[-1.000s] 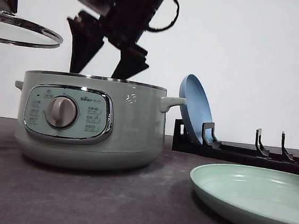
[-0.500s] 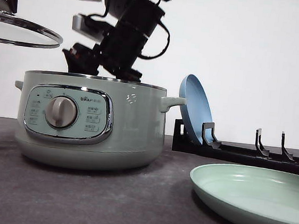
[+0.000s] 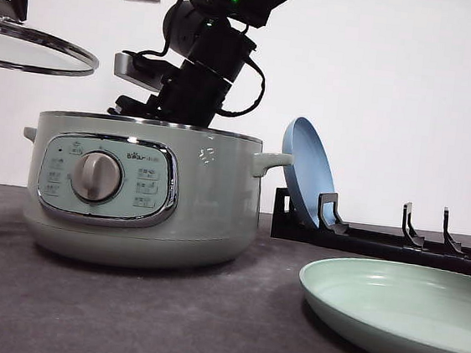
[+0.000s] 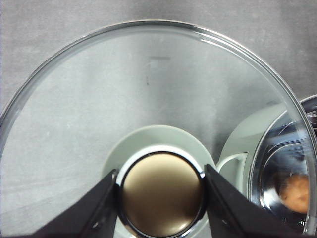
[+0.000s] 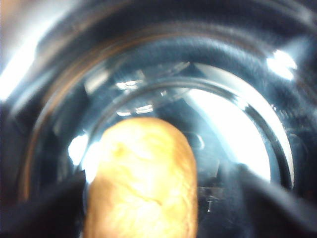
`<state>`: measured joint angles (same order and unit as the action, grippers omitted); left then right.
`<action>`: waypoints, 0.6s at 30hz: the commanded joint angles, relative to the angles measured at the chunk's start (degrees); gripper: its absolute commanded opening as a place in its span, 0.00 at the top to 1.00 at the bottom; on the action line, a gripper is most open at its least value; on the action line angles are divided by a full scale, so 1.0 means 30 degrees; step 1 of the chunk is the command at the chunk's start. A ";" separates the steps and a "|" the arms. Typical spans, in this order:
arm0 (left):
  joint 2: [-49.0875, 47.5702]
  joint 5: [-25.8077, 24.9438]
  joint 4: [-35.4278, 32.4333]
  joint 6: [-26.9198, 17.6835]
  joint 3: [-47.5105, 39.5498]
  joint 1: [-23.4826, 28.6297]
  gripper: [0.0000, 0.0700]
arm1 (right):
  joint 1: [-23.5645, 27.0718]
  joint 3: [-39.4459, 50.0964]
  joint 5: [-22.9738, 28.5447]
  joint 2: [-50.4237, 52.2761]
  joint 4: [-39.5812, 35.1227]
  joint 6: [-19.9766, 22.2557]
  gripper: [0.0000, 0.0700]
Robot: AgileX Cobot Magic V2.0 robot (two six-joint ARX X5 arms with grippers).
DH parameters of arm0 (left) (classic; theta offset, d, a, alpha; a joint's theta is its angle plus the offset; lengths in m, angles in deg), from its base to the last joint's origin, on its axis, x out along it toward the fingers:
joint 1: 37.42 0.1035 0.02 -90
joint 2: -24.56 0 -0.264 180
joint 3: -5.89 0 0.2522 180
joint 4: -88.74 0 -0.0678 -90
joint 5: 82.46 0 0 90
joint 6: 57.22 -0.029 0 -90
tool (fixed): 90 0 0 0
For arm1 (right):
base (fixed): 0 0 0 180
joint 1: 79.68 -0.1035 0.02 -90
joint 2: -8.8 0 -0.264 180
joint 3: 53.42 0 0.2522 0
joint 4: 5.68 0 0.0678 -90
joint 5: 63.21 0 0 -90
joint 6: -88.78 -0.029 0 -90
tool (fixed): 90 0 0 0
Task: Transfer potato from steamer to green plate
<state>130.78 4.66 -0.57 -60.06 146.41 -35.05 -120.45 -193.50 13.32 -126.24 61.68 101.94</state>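
The steamer (image 3: 145,196) stands at the table's left, lid off. Its glass lid (image 3: 30,41) hangs high at the far left, my left gripper (image 4: 161,198) shut on the lid's knob (image 4: 161,193). Through the glass, the orange-brown potato (image 4: 297,192) lies inside the pot. My right arm (image 3: 201,63) reaches down into the steamer, its fingers hidden below the rim in the front view. Up close, the potato (image 5: 141,183) sits between the dark blurred fingers (image 5: 267,203) of my right gripper (image 5: 153,198), which is open with a gap on one side. The green plate (image 3: 398,316) lies at the front right.
A black dish rack (image 3: 381,234) stands behind the green plate, with a blue plate (image 3: 306,171) on edge in it, close to the steamer's right handle (image 3: 271,159). Dark table surface (image 3: 203,325) lies open in front of the steamer.
My right arm has come down from above the steamer's rim into the pot, so its fingers have dropped out of sight in the front view. The left gripper holds the lid still.
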 commanded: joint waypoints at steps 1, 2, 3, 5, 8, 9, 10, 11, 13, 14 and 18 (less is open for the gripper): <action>-0.0197 -0.0029 -0.0537 0.0170 0.0911 0.0007 1.00 | -0.0168 -0.0532 -0.0075 -0.0561 0.0126 -0.0257 0.47; -0.0197 -0.0029 -0.0549 0.0170 0.0911 0.0007 1.00 | -0.0168 -0.0532 -0.0075 -0.0561 0.0186 -0.0272 0.51; -0.0197 -0.0029 -0.0554 0.0170 0.0911 0.0007 1.00 | -0.0168 -0.0533 -0.0075 -0.0561 0.0210 -0.0304 0.54; -0.0197 -0.0029 -0.0554 0.0170 0.0911 0.0007 1.00 | -0.0168 -0.0609 -0.0091 -0.0540 0.0141 -0.0543 0.57; -0.0197 -0.0029 -0.0544 0.0170 0.0911 0.0007 1.00 | -0.0148 -0.1315 -0.0194 -0.0517 0.0385 -0.0740 0.58; -0.0197 -0.0029 -0.0539 0.0170 0.0911 0.0007 1.00 | -0.0124 -0.1775 -0.0199 -0.0517 0.0631 -0.0740 0.59; -0.0197 -0.0029 -0.0539 0.0170 0.0911 0.0007 1.00 | -0.0104 -0.2285 -0.0194 -0.0517 0.0921 -0.0745 0.59; -0.0197 -0.0029 -0.0539 0.0170 0.0911 0.0007 1.00 | -0.0095 -0.2862 -0.0194 -0.0517 0.1273 -0.0754 0.59; -0.0197 -0.0029 -0.0544 0.0170 0.0911 0.0007 1.00 | -0.0095 -0.4122 -0.0199 -0.0512 0.2146 -0.0764 0.59; -0.0197 -0.0029 -0.0546 0.0170 0.0911 0.0007 1.00 | -0.0095 -0.4736 -0.0199 -0.0474 0.2638 -0.0764 0.59; -0.0197 -0.0029 -0.0532 0.0170 0.0911 0.0007 1.00 | -0.0066 -0.6381 -0.0070 0.0233 0.4233 -0.0747 0.59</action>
<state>130.78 4.66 -0.59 -60.05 146.41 -35.05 -120.28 -210.46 13.08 -125.65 73.68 100.42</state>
